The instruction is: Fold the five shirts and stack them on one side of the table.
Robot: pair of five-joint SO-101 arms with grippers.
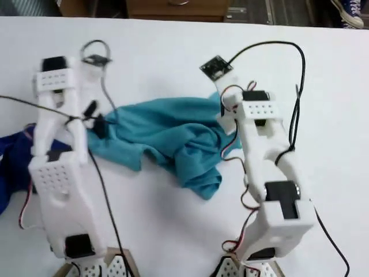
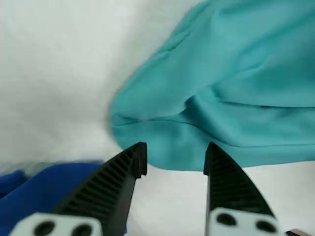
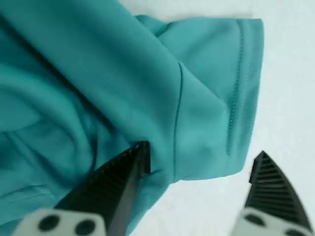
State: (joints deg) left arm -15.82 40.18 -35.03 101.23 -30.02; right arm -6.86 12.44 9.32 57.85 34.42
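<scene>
A crumpled teal shirt (image 1: pixel 173 135) lies on the white table (image 1: pixel 173 231) between the two arms. My left gripper (image 2: pixel 175 157) is open just over the shirt's near edge (image 2: pixel 221 98), and in the high view it (image 1: pixel 95 118) sits at the shirt's left end. My right gripper (image 3: pixel 202 160) is open wide astride a hemmed sleeve (image 3: pixel 216 98) of the teal shirt; from above it (image 1: pixel 226 112) is at the shirt's right end. A dark blue shirt (image 1: pixel 11 158) lies at the table's left edge, partly hidden under the left arm, and it (image 2: pixel 44 191) also shows beside my left fingers.
Black and red cables (image 1: pixel 288 57) loop from both arms over the table. Bare white tabletop stretches behind the shirt and at the front between the arm bases. Brown furniture (image 1: pixel 173 7) stands beyond the far edge.
</scene>
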